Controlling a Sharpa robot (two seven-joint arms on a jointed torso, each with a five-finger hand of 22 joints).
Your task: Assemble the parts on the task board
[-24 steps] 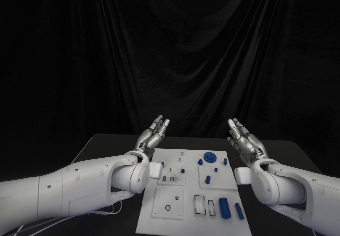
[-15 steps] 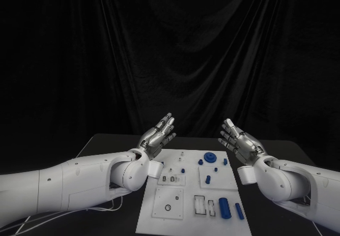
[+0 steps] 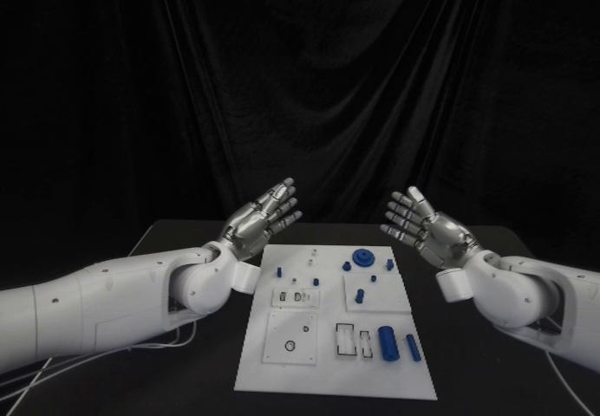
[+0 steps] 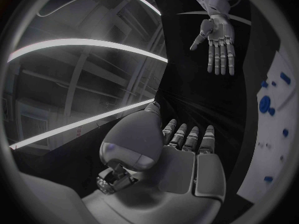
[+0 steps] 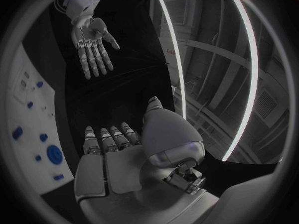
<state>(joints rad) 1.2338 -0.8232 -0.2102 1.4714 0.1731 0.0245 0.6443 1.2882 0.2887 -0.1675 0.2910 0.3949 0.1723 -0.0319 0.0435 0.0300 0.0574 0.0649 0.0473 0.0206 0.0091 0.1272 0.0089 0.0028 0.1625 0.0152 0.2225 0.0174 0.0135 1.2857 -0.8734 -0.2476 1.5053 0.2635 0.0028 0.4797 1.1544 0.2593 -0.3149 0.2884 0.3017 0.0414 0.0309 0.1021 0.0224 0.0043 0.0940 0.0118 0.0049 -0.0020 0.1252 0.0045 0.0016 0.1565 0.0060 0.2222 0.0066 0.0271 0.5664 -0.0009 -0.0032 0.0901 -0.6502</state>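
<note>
I see the right hand (image 5: 134, 169) empty, fingers apart; left hand (image 5: 92, 41) opposite (also empty); task board (image 5: 28, 134) carrying blue parts (image 5: 54, 154).

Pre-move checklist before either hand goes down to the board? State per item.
1. Left hand holds nothing, fingers apart: ok.
2. Right hand holds nothing, fingers apart: ok.
3. Both hands raised above the task board, touching no part: ok.
4. Board lies flat mid-table, unobstructed in the head view: ok.
5. Parts visible for a pick: blue gear at the far end, blue cylinder near the front right: ok.
6. Whether the small blue pegs mid-board are seated or loose: cannot tell.
</note>
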